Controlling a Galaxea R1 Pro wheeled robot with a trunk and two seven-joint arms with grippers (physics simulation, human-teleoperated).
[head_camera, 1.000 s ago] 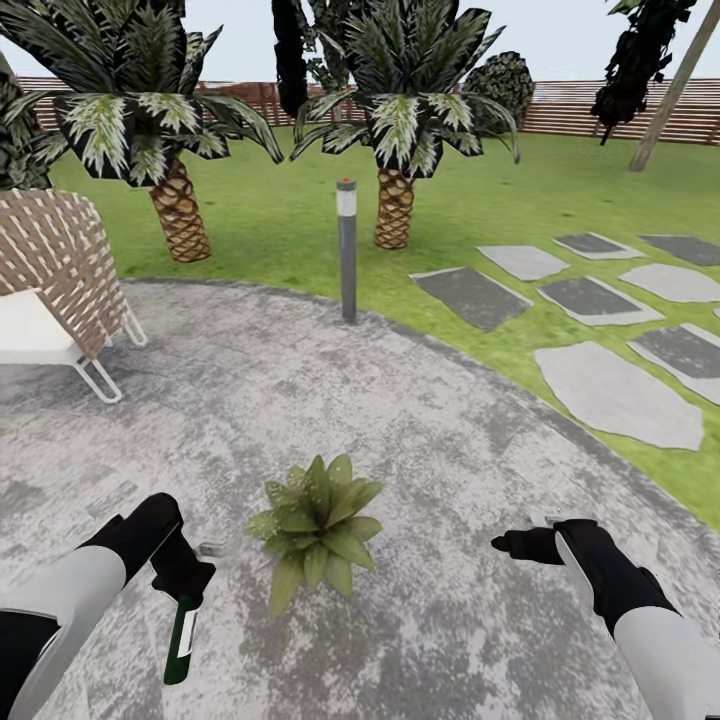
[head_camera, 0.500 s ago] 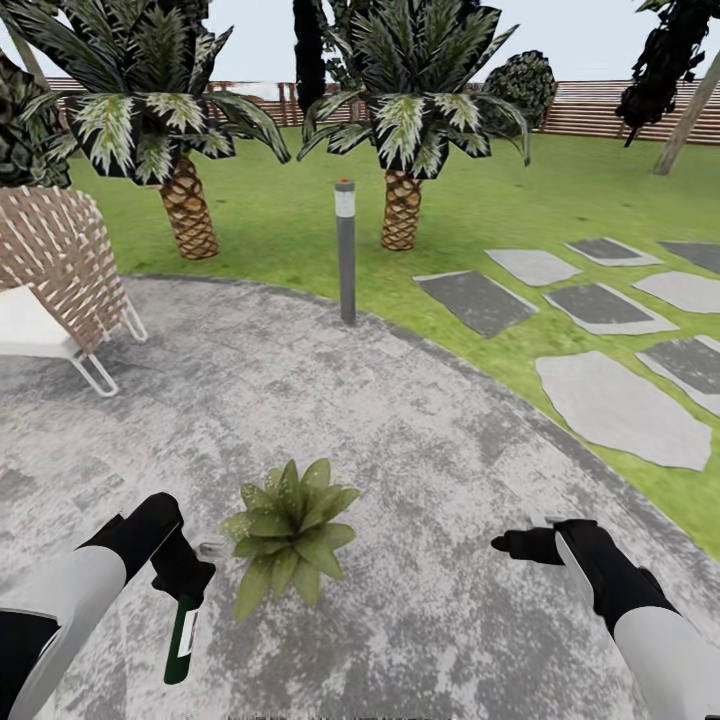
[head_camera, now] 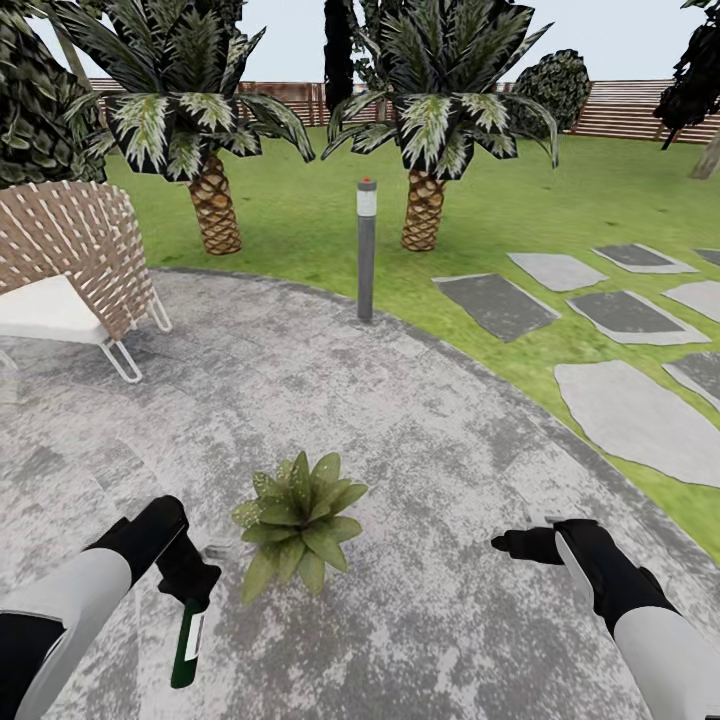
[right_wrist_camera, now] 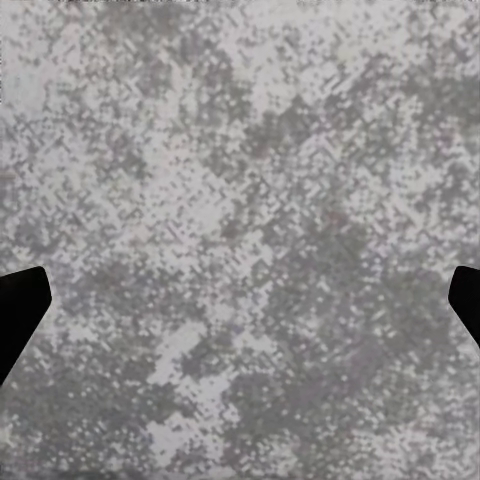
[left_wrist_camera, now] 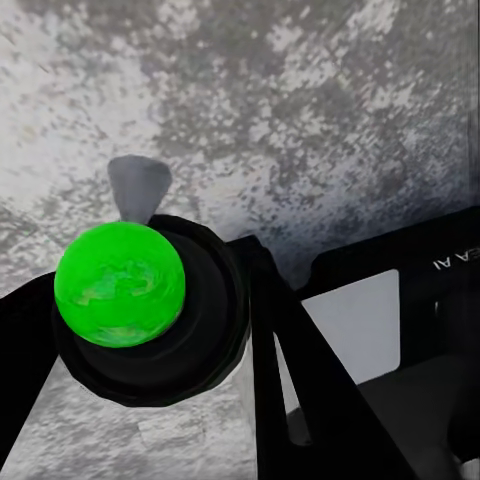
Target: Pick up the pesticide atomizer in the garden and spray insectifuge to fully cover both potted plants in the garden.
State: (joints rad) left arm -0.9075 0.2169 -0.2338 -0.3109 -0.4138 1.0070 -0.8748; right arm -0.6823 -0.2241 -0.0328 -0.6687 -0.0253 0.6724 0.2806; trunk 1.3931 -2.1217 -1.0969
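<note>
While beside plant (head_camera: 298, 524), gripped atomizer (head_camera: 187, 640).

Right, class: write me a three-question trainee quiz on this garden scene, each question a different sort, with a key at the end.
1. True or false: the left gripper holds the pesticide atomizer.
2. What stands nearest the potted plant? A) grey bollard post B) wicker chair C) atomizer
3. Fill in: the potted plant sits on the grey ___, not the lawn.

Key: 1 true; 2 C; 3 paving. The right gripper holds nothing; its fingertips sit wide apart in the right wrist view.
</note>
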